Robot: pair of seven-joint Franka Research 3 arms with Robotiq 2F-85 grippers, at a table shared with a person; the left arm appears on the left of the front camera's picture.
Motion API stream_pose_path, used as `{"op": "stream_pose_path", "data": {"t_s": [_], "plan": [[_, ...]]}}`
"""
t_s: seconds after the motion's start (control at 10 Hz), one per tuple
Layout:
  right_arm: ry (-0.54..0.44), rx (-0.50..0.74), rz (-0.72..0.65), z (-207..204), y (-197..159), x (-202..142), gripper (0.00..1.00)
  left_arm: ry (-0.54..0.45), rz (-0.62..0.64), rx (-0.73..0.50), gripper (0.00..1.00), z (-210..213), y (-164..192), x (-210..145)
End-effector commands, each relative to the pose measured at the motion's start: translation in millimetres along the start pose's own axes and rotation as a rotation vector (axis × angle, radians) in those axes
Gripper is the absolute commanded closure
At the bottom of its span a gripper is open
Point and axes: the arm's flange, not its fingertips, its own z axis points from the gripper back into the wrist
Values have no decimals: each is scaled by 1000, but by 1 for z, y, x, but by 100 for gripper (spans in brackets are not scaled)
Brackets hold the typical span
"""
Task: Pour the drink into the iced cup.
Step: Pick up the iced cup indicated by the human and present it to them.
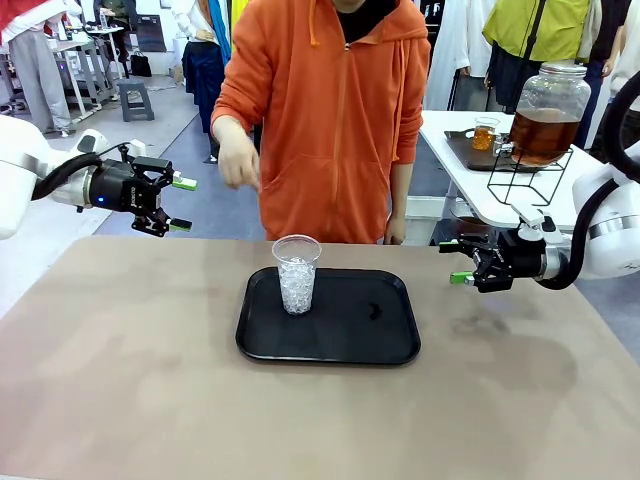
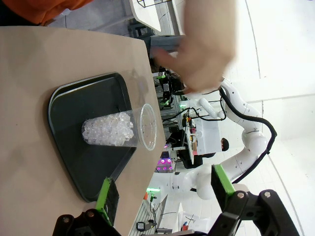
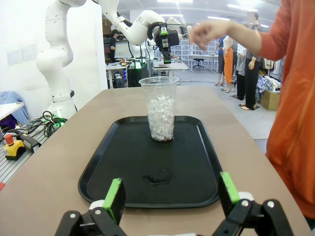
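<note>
One table (image 1: 120, 380), with one black tray (image 1: 370, 340) near its middle. One clear cup (image 1: 297, 275) stands upright on the tray's far left part, packed with ice. One small dark smudge (image 1: 375, 311) lies on the tray right of the cup.

The amber drink (image 1: 543, 138) sits in two vessels on one white side table (image 1: 455, 165) behind the right arm: one big lidded jar (image 1: 551, 90) on a wire stand, and one small glass (image 1: 485, 135) beside it. Both are well apart from the cup.

Two claws. The left claw (image 1: 182, 204) is above the table's far left, spread wide and empty. The right claw (image 1: 455, 262) is at the right edge, also wide and empty.

One person in an orange hoodie has one hand (image 1: 238, 165) raised, blurred and holding nothing.
</note>
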Motion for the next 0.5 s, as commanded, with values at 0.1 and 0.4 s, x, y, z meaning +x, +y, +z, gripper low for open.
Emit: {"op": "stream_pose_path", "data": {"t_s": [0.1,0.4], "plan": [[1,1,-2,-1,-1,2,0,-1,-4,-9,0,1,-1,0],[1,1,-2,-1,-1,2,0,-1,-4,-9,0,1,-1,0]]}}
